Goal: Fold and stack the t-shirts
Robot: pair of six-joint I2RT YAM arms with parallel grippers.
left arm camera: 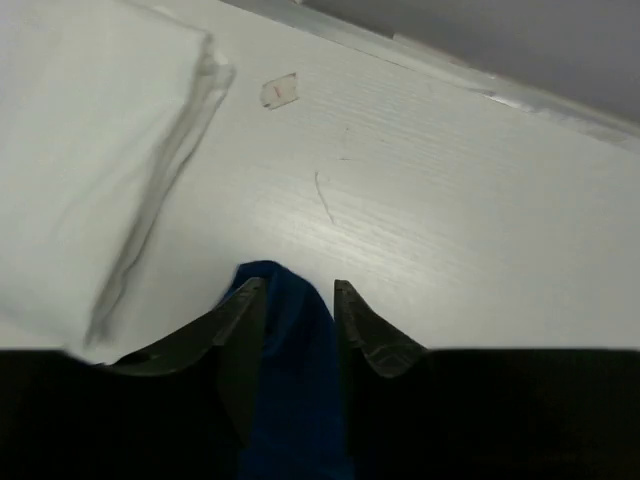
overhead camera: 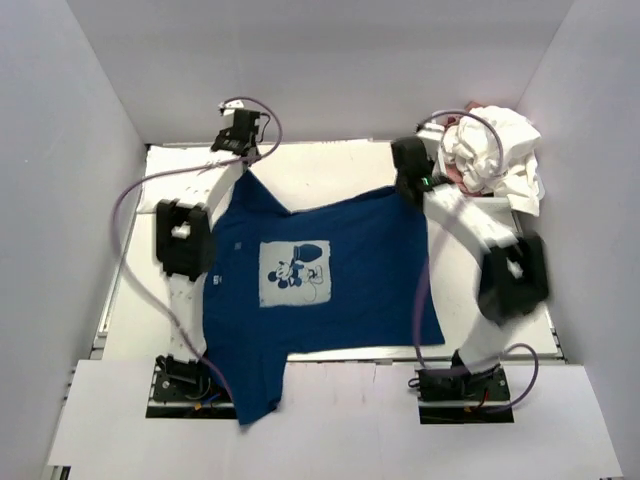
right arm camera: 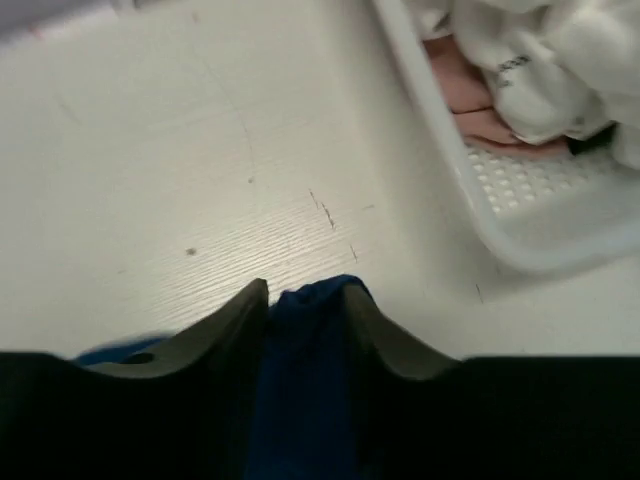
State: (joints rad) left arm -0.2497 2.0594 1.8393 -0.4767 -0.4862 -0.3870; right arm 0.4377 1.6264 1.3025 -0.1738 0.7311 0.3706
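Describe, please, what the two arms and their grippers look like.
Both the left arm and the right arm have white links, chunky black joint blocks and black bases. A lilac cable loops along each arm. The left gripper and the right gripper each have two dark, tapered fingers with pointed tips.

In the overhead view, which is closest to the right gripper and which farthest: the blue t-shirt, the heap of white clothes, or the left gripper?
1. Blue t-shirt: its corner sits in the right gripper.
2. Heap of white clothes: just to its right.
3. Left gripper: across the table, on the left.
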